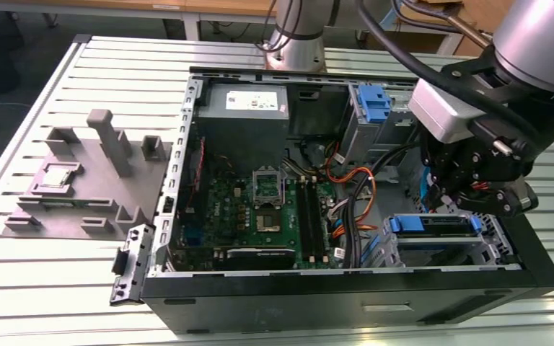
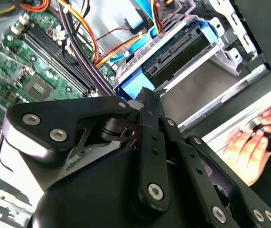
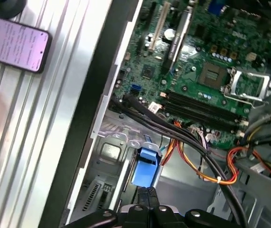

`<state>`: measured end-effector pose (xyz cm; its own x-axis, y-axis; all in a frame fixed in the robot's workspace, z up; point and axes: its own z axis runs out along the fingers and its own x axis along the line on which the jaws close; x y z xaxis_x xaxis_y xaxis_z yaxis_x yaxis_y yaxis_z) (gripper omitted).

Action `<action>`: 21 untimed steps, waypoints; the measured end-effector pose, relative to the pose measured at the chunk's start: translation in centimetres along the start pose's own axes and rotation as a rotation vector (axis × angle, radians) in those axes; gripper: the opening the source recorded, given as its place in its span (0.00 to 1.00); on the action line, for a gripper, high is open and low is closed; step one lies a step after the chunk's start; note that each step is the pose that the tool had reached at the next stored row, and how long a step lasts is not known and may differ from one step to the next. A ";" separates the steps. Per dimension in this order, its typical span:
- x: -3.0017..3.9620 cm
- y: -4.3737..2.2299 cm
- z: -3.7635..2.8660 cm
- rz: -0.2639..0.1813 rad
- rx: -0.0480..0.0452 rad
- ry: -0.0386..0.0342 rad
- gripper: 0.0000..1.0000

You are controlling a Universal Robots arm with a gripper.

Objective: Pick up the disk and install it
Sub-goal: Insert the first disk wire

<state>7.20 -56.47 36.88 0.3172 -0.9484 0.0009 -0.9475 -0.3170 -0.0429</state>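
Closest to us in the second wrist view, the black gripper (image 2: pixel 145 95) has its fingers drawn together, seemingly holding nothing. Its tip is just beside the blue carrier end of the disk (image 2: pixel 173 47). In the exterior view, we see the disk sitting in a metal bay at the near corner of the open computer case (image 1: pixel 354 303), on the exterior view's right. The case rests on a slatted counter (image 1: pixel 55 288).

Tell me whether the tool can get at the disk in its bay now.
Probably yes: the computer case is open, the tool sits right at the blue frame of the disk, and the cables run off to one side.
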 end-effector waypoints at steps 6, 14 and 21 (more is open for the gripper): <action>0.00 0.01 0.15 -0.108 0.0001 -0.0047 0.10; 0.00 0.01 0.18 -0.149 0.0004 -0.0065 0.10; 0.10 -0.35 0.20 -0.212 0.0064 -0.0066 0.10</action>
<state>7.57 -56.45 36.69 0.5095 -0.8605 0.0040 -0.8594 -0.5090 -0.0488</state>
